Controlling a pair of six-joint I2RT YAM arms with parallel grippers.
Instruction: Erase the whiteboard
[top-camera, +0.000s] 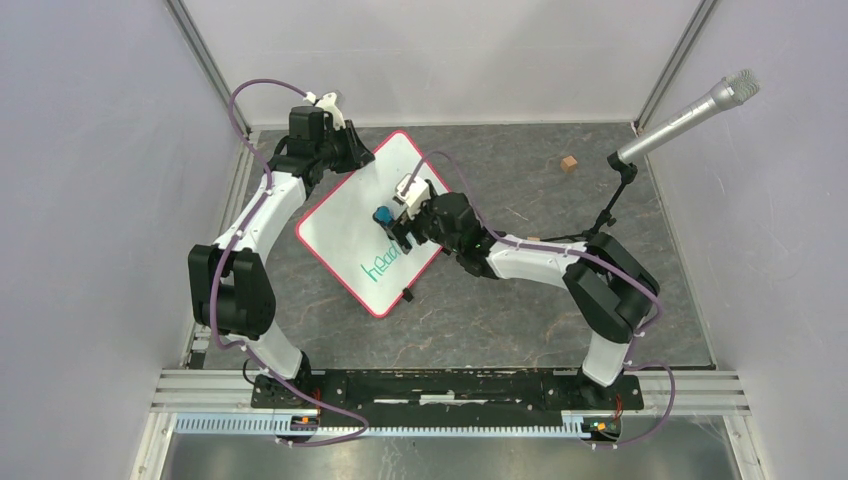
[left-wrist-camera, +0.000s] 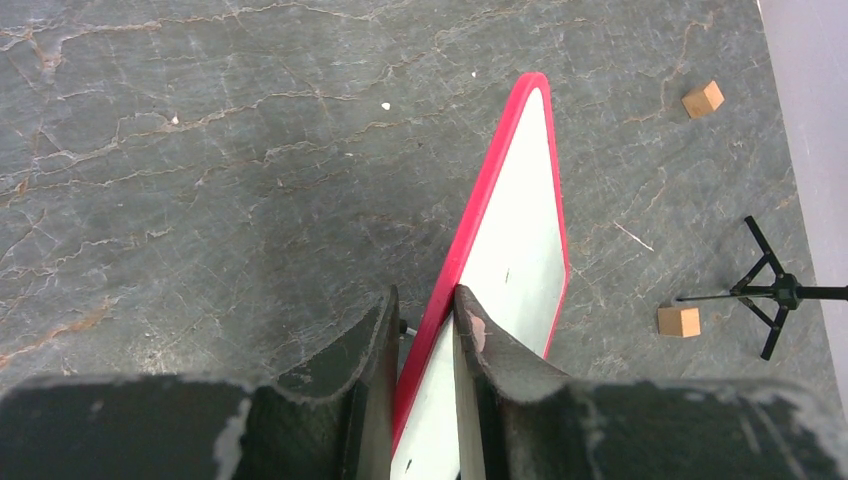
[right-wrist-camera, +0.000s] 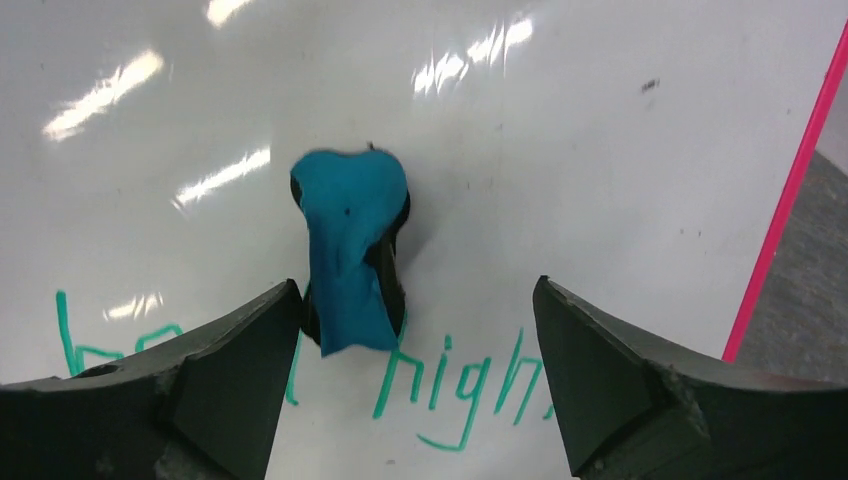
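Observation:
The whiteboard has a red rim and lies tilted on the dark floor, with green handwriting near its lower edge. My left gripper is shut on the board's far corner; in the left wrist view the fingers pinch the red rim. My right gripper is open over the board's middle. A blue eraser with a dark underside stands on the board, beside my right gripper's left finger and just above the green writing. The eraser also shows in the top view.
A wooden cube lies at the far right of the floor. A microphone on a black tripod stands at the right. Two wooden cubes show in the left wrist view. Grey walls close in both sides.

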